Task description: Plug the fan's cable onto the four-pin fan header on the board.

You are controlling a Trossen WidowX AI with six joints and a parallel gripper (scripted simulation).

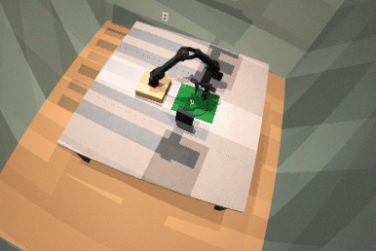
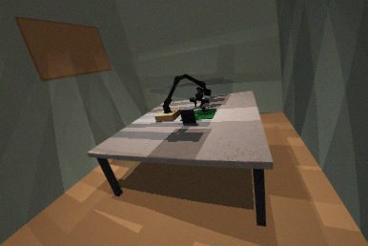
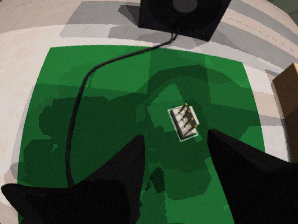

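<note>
The green board [image 1: 184,94] [image 2: 211,113] [image 3: 220,83] lies flat on the table. Its small white four-pin header [image 3: 184,123] [image 1: 192,100] shows bare near the board's middle. The black fan [image 1: 185,119] [image 2: 188,116] stands at the board's edge. Its black cable [image 3: 93,76] runs across the board and passes under my left finger, so the plug is hidden. My gripper [image 3: 176,139] [image 1: 201,92] [image 2: 202,100] hangs above the board, pointing down at the header. Its fingers stand partly apart, and only green board shows between them.
The arm rises from a tan wooden block [image 1: 153,90] [image 2: 167,116] beside the board. The grey patchwork table [image 1: 122,134] [image 2: 229,146] stands on a wooden floor, with walls around it.
</note>
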